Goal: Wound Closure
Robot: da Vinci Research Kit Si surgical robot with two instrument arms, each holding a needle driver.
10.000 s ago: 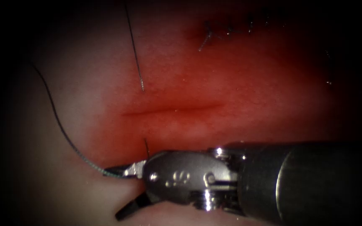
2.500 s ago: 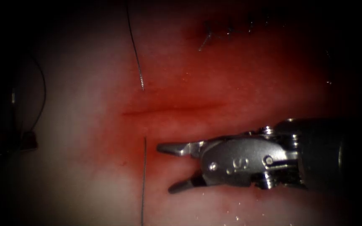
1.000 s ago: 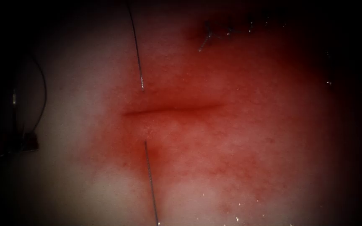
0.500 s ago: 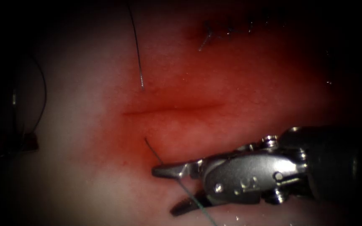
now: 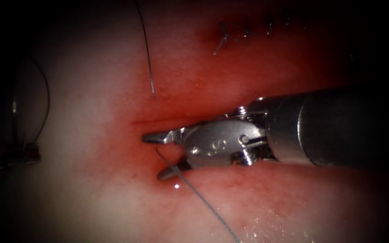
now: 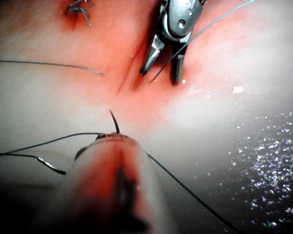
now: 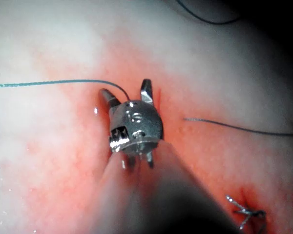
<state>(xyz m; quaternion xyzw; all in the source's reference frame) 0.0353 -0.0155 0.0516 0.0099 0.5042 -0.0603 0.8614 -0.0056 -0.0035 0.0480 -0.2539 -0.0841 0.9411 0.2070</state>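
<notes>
Beside the cut (image 5: 181,119), the right tool (image 5: 156,155) is gaping wide, holding nothing, straddling limp, slippery thread (image 5: 194,193); I'd be pinching it near the tissue (image 5: 91,112).

The endoscope looks down on the tissue (image 5: 91,135) from above and in front, close in, with the cut (image 5: 158,122) near the middle and the right tool (image 5: 158,155) reaching in from the right.

The left wrist camera looks along its own shaft, low and very near the tissue (image 6: 244,126), facing the right tool (image 6: 161,73) and the cut (image 6: 129,78) beyond.

The right wrist camera looks down its shaft at its own right tool (image 7: 127,95) from very close.

All three views share the cut (image 7: 158,97), the right tool's open jaws and the thread (image 5: 203,202) crossing beside them; an older stitched cut (image 5: 248,31) shows in each as well.
</notes>
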